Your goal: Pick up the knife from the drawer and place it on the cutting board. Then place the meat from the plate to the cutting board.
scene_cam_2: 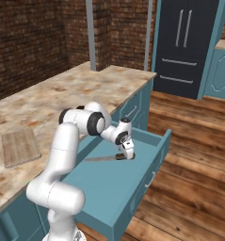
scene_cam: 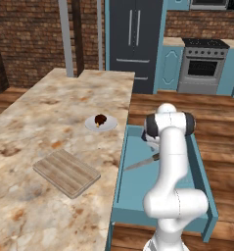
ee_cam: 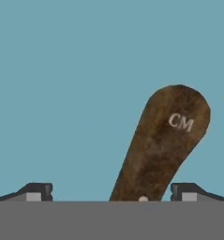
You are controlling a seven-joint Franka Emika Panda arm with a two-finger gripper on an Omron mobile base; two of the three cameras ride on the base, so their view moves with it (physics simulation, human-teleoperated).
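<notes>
The knife (ee_cam: 165, 145) handle bears the letters "CM". It lies flat in the drawer (scene_cam_2: 109, 188), between the fingertips of the hand (ee_cam: 111, 192), whose jaws stand wide apart, grasping nothing.

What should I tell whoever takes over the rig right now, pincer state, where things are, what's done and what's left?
Pincer: open, low in the open drawer, straddling the knife handle; nothing gripped.
Knife lies flat on the drawer floor.
Cutting board is bare on the counter; meat sits on the plate beyond it.
Done: drawer open, pincer lined up.
Left: grip the knife, move it to the board, then the meat.
</notes>
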